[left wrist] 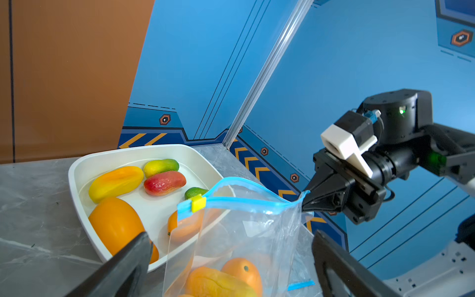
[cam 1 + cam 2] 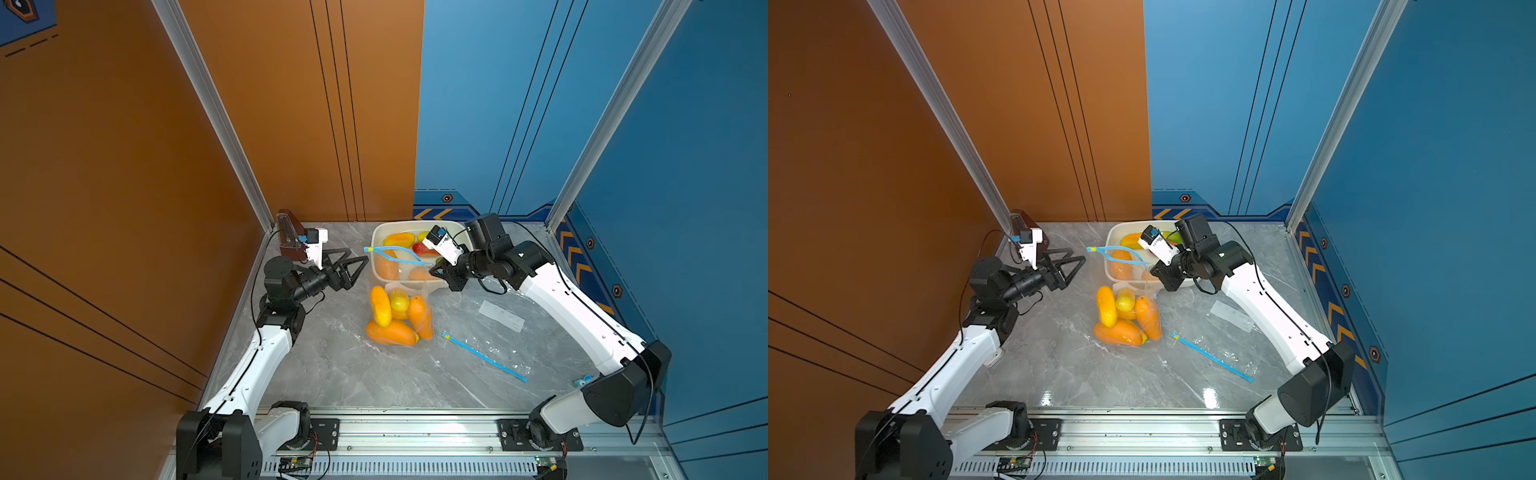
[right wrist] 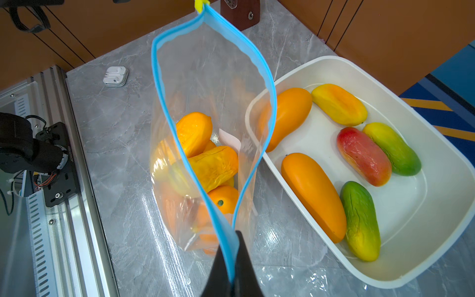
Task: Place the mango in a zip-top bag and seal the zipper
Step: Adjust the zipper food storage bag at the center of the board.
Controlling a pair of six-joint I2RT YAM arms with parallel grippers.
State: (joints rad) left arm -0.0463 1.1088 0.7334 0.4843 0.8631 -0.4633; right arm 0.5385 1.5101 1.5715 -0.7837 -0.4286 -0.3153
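A clear zip-top bag (image 2: 419,328) (image 3: 205,77) stands on the marble table with several orange and yellow mangoes (image 2: 380,305) (image 3: 213,164) inside. Its blue zipper rim (image 2: 395,255) gapes open, and the yellow slider (image 1: 198,203) (image 3: 199,5) sits at the end away from my right gripper. My right gripper (image 2: 434,270) (image 3: 237,235) is shut on the other end of the zipper rim and holds the bag's mouth up. My left gripper (image 2: 359,255) (image 1: 231,239) is open, level with the slider end and just short of it, with nothing held. More mangoes (image 3: 313,192) lie in the white tray (image 2: 378,237).
The white tray (image 3: 334,60) stands right behind the bag. A second, flat zip-top bag (image 2: 486,355) lies on the table at the front right. A brown object (image 2: 289,235) stands in the back left corner. A small white case (image 3: 115,75) lies near the front rail (image 2: 415,432).
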